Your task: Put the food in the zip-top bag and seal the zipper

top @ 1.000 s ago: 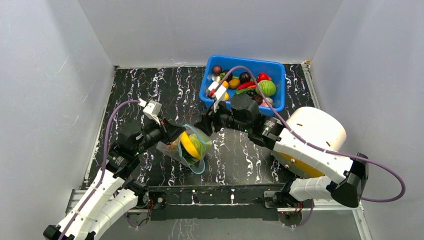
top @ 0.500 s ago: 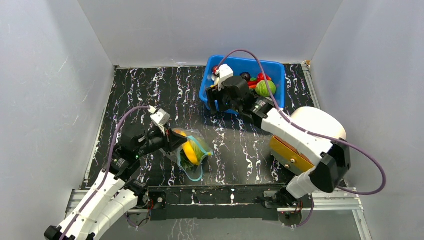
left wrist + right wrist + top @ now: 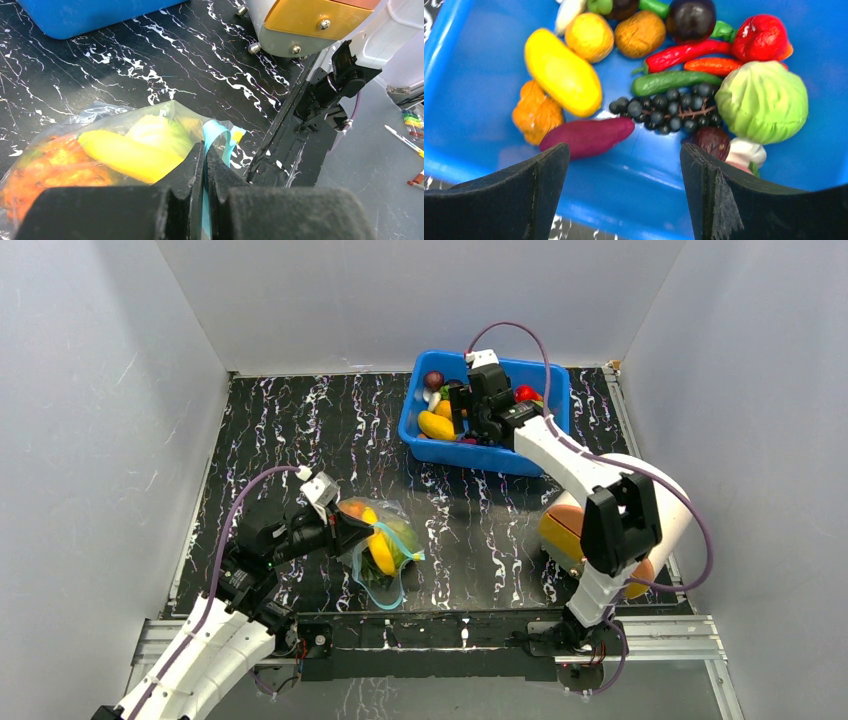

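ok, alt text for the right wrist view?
The right gripper, jaws wide open and empty, hangs over a blue bin. In the bin lie a green cabbage, a bunch of dark grapes, a purple sweet potato, a long yellow fruit and other small pieces, all toys.

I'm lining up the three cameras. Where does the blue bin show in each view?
Top external: blue bin at the far side, right of centre.
Left wrist: bin in the top-left corner.
Right wrist: bin fills the frame.
Shared landmark: the black marbled table.
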Action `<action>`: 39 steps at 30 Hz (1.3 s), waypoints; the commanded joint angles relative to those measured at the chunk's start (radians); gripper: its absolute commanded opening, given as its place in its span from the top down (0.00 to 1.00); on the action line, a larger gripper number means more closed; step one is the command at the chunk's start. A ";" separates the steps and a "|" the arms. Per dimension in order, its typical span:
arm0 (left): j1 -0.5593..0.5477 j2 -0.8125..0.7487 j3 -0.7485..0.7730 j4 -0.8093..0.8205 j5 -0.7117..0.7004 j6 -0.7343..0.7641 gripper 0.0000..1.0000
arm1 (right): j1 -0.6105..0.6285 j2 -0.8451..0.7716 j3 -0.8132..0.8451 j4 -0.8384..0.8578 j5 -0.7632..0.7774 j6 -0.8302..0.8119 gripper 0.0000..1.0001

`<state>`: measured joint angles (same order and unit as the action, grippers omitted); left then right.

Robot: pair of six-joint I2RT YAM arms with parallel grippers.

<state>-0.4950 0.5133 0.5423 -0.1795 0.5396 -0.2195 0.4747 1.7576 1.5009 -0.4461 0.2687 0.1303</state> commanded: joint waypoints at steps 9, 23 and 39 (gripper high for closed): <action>-0.004 -0.032 0.006 0.010 -0.018 0.032 1.00 | -0.060 0.300 0.338 0.070 0.168 -0.031 0.12; -0.004 -0.041 0.007 -0.002 -0.040 0.039 1.00 | -0.146 0.479 0.489 0.141 0.163 -0.045 0.09; -0.003 -0.029 0.006 0.002 -0.045 0.041 1.00 | -0.192 0.614 0.621 0.175 0.075 -0.018 0.26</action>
<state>-0.4950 0.4839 0.5423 -0.1909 0.4950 -0.1902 0.2958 2.3573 2.0659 -0.3378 0.3595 0.0994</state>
